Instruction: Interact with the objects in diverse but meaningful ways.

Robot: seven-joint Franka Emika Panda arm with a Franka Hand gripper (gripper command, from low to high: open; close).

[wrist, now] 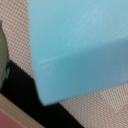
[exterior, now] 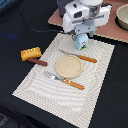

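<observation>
A: Exterior view first. Where is the arm?

B: The arm stands over the far edge of the placemat (exterior: 95, 75), with the tool (exterior: 81, 39) lowered onto the carton (exterior: 81, 42). The carton sits upright on the mat, just beyond the knife (exterior: 77, 56). The tool is open, not gripping the carton.

A: The other items?

B: The plate (exterior: 68, 66) lies mid-mat between knife and fork (exterior: 63, 80), set like a place setting. The bread loaf (exterior: 31, 53) and sausage (exterior: 37, 62) touch each other, the loaf on the dark desk (exterior: 112, 95) and the sausage partly on the mat, on the exterior view's left. A bowl-like vessel (exterior: 122, 16) rests on the reddish board (exterior: 107, 31) at the far right; no small bottle is visible.

A: Wrist view?

B: A light-blue carton face (wrist: 80, 45) fills the frame, very close to the lens, above the mat weave (wrist: 17, 45). One finger shows at the left edge; the carton is not gripped.

A: Judgement?

B: The vertical approach suits a top grasp of an upright carton; likely a pick or a release is in hand
</observation>
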